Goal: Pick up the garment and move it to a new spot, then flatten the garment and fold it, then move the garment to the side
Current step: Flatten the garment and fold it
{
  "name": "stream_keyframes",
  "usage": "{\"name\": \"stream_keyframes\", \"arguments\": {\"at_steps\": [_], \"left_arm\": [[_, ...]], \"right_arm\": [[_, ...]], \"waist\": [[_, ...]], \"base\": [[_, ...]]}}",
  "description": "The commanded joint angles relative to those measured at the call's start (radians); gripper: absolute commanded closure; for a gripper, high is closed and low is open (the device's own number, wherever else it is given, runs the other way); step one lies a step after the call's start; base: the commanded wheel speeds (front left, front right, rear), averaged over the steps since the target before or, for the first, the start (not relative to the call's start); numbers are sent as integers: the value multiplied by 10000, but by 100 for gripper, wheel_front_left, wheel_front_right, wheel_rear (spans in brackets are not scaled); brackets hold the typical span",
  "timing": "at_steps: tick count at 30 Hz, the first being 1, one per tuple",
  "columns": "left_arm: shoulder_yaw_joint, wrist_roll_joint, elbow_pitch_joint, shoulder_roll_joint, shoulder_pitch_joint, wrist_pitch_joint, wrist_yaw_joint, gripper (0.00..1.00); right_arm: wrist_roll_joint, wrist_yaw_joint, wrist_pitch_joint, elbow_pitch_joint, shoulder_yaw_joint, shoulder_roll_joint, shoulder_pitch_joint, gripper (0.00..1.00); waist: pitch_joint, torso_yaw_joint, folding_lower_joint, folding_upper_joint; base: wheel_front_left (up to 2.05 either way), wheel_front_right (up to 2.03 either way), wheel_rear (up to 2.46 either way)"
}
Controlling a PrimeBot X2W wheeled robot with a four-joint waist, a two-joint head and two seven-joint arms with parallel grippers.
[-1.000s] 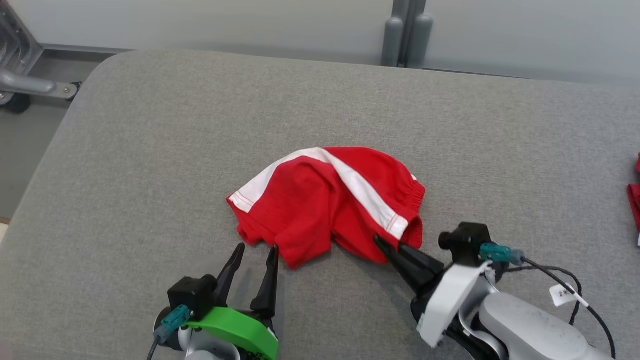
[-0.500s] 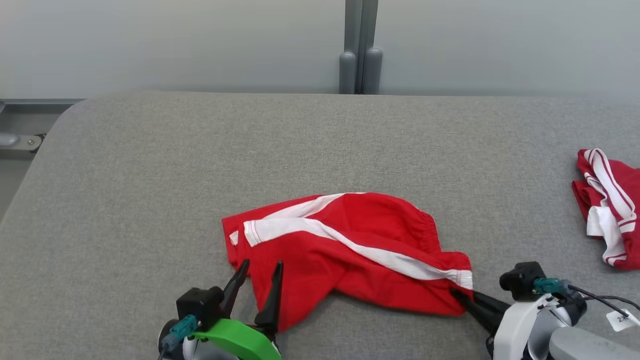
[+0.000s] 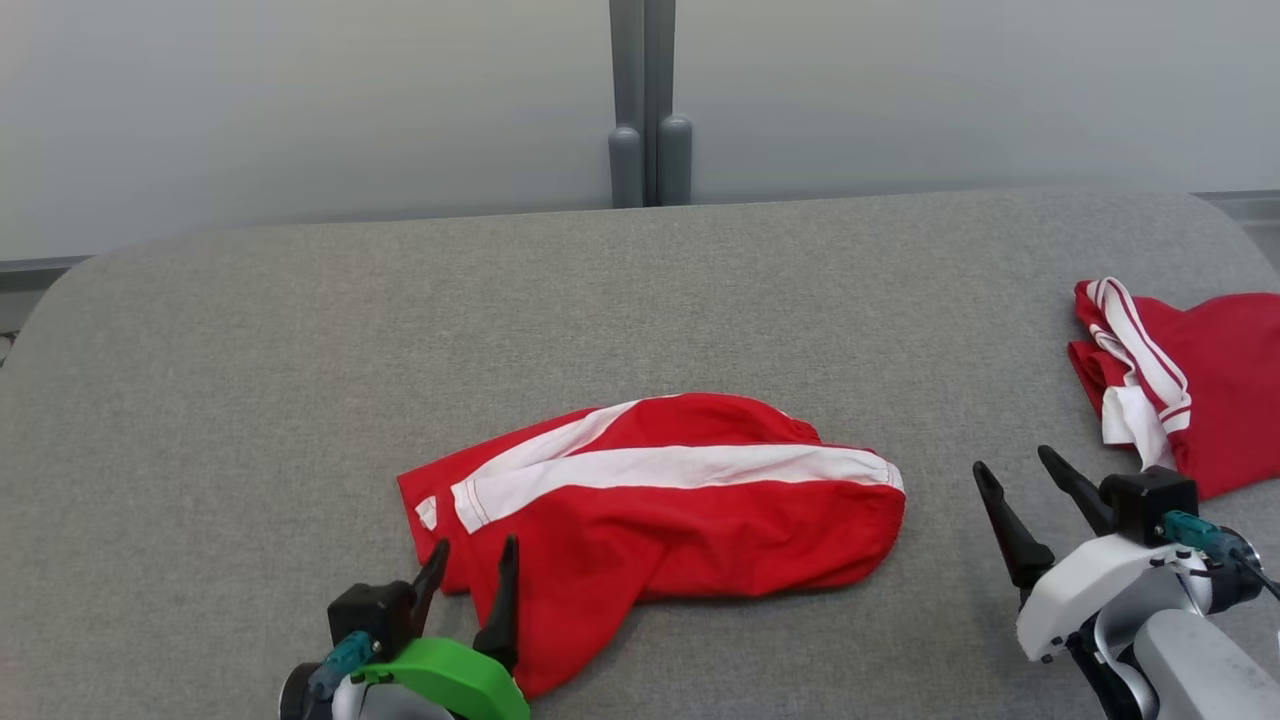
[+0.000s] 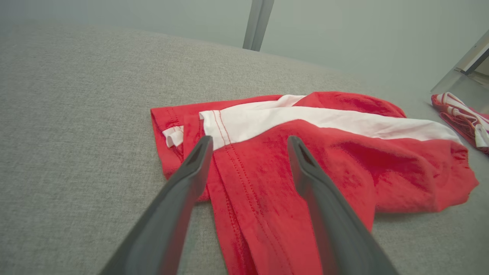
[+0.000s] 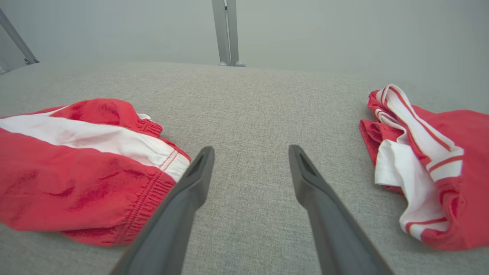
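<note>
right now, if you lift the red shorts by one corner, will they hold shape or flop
Likely flop: the shorts lie in soft folds, so they should droop from one corner. Probably light, being thin cloth. Pushed, they would likely bunch rather than slide on the woven grey surface.

A grey fabric-covered desk (image 3: 250, 330) stretches before a pale grey wall (image 3: 300, 110), where a slim grey post (image 3: 650, 80) rises at the desk's far edge, flanked at its foot by two rounded grey caps (image 3: 626, 165). Well to the right of the post and nearer the camera, a crumpled red cloth (image 3: 1210, 390) with white striped trim (image 3: 1135, 345) lies on the desk, running off the frame's right edge. Far left of the post, in the right wrist view, a slanted metal bar (image 5: 15, 38) stands beyond the desk's corner.
</note>
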Motion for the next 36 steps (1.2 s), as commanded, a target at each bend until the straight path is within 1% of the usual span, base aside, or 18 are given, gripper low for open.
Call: {"name": "stream_keyframes", "arguments": {"at_steps": [1,4,7,11,14,23,36], "left_arm": [[74,7,145,35,-264,-24,145,0],[294,-77,504,35,-656,-26,436,0],[480,-161,872,32,-1059,-24,653,0],[586,-243,1274,33,-1498,-24,735,0],[596,-247,1427,35,-1649,-24,715,0],[260,-564,1721,33,-1544,-24,615,0],[74,-915,1937,35,-1823,-24,629,0]], "right_arm": [[-382,-3,-28,-271,-336,245,172,0],[-1113,-5,-27,-809,-1044,834,606,0],[-1571,-6,-28,-1259,-1385,1307,808,0],[-1872,-5,-29,-1554,-1454,1756,949,0],[-1831,-6,-29,-1640,-1490,2001,994,0],[-1679,-6,-30,-1407,-1372,2381,1019,0],[-1443,-6,-30,-1261,-1074,2442,749,0]], "waist": [[102,-212,0,-1],[262,-401,0,-1],[442,-557,0,-1],[588,-651,0,-1],[670,-655,0,-1],[780,-509,0,-1],[1010,-605,0,-1]], "base": [[0,0,0],[0,0,0],[0,0,0],[0,0,0],[0,0,0],[0,0,0],[0,0,0]]}}
